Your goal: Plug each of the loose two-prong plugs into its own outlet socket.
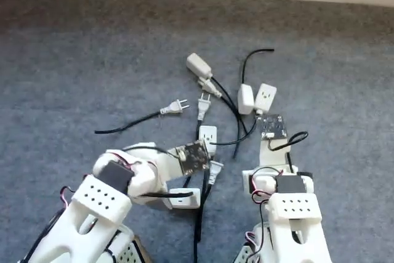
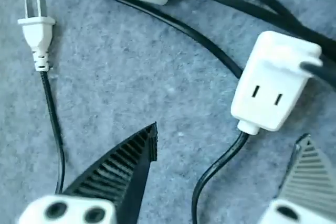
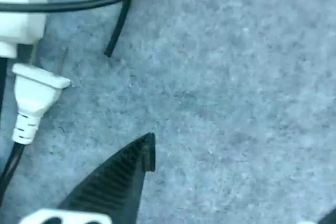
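The print on the bare circuit board (image 1: 194, 155) on the lower-left arm's wrist, and on the second board (image 1: 271, 126) right of centre, is too small to read.

The tabletop (image 1: 74, 60) is covered in a grey, felt-like nap. In the middle of the high view, thin black cords (image 1: 237, 141) tangle among white plastic pieces. An oblong socket block (image 1: 198, 64) lies at upper centre, with paired sockets (image 1: 246, 98) side by side to its right. A loose plug (image 1: 175, 108) lies left of centre, apart from every socket, its prongs pointing right and its cord trailing left.

The left gripper (image 2: 228, 135) has its fingers spread wide and holds nothing. One finger is black and ribbed (image 2: 126, 166), the other grey. Just beyond the tips lies a boxy slotted socket (image 2: 273, 85), untouched, its two narrow slots facing up and a black cord crossing its far corner. Well apart from it, a moulded plug (image 2: 35, 27) with two flat metal prongs and a ribbed collar lies on the nap.

The right gripper (image 3: 239, 179) is also wide and holds nothing, its black finger (image 3: 121, 177) over bare nap. Near it a white plug (image 3: 37, 93) points its prongs at a white socket body (image 3: 18, 19). Whether they enter it cannot be told.
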{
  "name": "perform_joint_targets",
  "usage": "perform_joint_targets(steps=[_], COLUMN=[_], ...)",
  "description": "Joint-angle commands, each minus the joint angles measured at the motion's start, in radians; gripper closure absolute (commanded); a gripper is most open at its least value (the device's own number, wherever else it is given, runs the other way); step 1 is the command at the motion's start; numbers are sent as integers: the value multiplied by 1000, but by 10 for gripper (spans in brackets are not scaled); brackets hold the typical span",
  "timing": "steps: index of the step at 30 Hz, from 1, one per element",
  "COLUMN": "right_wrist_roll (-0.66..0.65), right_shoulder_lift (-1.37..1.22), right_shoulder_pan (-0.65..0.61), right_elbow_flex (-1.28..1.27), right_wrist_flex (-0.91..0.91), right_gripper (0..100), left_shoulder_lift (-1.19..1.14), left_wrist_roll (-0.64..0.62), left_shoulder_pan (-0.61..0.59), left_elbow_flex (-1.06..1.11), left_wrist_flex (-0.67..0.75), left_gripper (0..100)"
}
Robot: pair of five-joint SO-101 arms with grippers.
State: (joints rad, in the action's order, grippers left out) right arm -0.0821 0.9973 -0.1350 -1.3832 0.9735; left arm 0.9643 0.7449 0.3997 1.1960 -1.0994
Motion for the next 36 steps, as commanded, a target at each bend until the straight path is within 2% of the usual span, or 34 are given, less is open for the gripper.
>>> perform_joint_targets(steps=[1,4,10,16,21,24,30,36], right_wrist_roll=[-3,-3,-3,-3,-3,-3,-3,-3], right_shoulder_lift=[18,15,15,15,16,16,13,13], right_shoulder_pan=[8,8,8,8,8,8,8,8], right_elbow_flex=[7,7,7,7,7,7,7,7], right_wrist_flex=[-22,-22,-21,-21,-21,-21,-22,-22], right_gripper=[495,495,495,495,495,495,495,495], left_shoulder_lift=[16,16,16,16,16,24,19,18], left_wrist_roll=[-29,-52,-61,-55,-3,-3,-2,26], left_shoulder_pan=[76,119,127,128,125,116,-5,-260], left_elbow_flex=[7,28,136,199,242,229,124,-44], left_wrist_flex=[15,38,216,264,264,259,253,203], left_gripper=[614,614,622,771,791,848,890,890])
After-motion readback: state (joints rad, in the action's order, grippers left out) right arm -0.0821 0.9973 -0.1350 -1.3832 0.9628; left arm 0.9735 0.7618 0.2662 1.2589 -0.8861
